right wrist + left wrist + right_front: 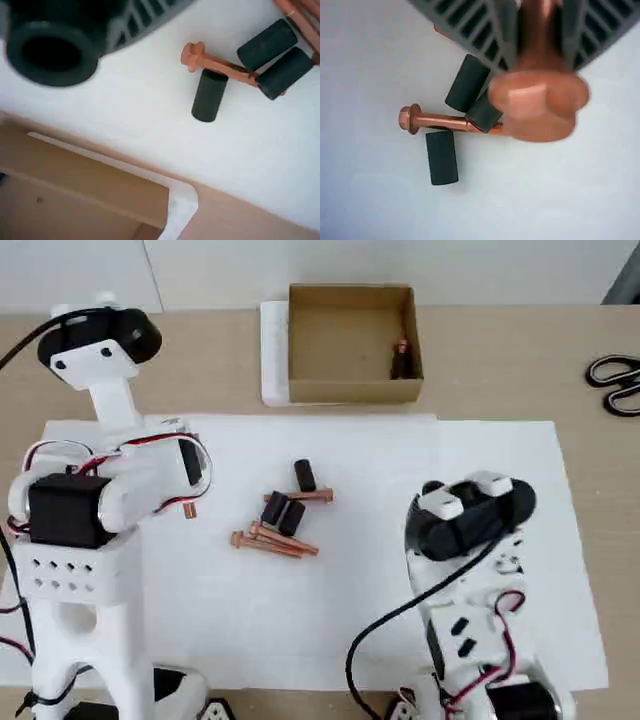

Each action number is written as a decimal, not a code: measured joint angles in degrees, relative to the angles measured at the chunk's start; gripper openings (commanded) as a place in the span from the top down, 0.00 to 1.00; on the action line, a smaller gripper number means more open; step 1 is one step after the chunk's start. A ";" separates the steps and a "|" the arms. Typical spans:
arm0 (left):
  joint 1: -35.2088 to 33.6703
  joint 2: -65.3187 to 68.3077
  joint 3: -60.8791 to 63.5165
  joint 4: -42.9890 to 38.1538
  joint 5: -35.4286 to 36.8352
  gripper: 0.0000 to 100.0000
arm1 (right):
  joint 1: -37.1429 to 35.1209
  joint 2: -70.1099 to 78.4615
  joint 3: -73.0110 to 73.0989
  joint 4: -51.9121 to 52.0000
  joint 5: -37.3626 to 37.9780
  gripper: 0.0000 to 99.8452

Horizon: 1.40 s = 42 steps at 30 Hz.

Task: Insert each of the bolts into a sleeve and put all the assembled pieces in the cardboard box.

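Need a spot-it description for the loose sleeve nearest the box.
On the white sheet, near the cardboard box, sits a heap of copper bolts and black sleeves. The sleeve at the heap's box-side edge lies alone; the other two sit paired on a bolt.

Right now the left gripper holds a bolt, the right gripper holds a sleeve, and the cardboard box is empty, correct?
No, the cardboard box is not empty: the high view shows one assembled piece inside by its right wall. The left gripper does hold a bolt and the right gripper a sleeve.
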 measured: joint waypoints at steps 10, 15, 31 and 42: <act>6.24 -0.18 8.26 -8.26 -0.53 0.99 | -9.67 1.23 13.89 -16.18 -0.18 1.00; 7.56 -0.18 10.64 -14.68 -0.53 0.99 | -11.78 1.23 18.81 -19.52 -5.63 1.00; 8.70 -27.08 20.04 -20.04 -4.66 0.99 | -11.87 1.32 30.24 -31.65 -8.53 1.00; 18.02 -42.90 55.91 -53.19 -8.70 0.99 | -20.84 1.32 30.24 -28.22 -8.53 1.00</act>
